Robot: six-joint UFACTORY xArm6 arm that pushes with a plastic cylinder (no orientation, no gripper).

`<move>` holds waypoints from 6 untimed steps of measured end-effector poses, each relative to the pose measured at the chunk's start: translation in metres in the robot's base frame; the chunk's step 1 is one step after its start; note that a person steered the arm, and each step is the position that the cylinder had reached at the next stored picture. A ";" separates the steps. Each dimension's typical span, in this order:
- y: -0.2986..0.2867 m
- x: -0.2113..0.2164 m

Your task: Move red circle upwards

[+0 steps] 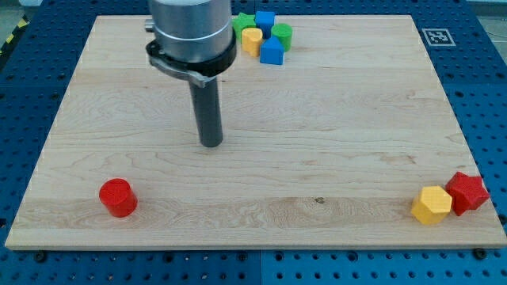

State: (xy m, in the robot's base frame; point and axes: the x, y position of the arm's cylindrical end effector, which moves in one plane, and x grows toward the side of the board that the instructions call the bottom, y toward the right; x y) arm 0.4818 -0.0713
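No pincer is being shown: the red circle point(118, 197) is lying untouched near the bench's point(333, 111) bottom-left corner, well apart from my tip point(211, 143), so the whole push is being left undone.

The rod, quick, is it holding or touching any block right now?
My tip: holds nothing and touches no block; it has no gripper.
It stands on bare board, above and to the right of the red circle, well apart from it.

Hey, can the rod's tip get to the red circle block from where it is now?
Probably yes. My tip sits up and to the view's right of the red circle block, with only bare wooden board between them.
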 end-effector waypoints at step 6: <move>-0.099 -0.002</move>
State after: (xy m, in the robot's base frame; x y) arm 0.4801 -0.1700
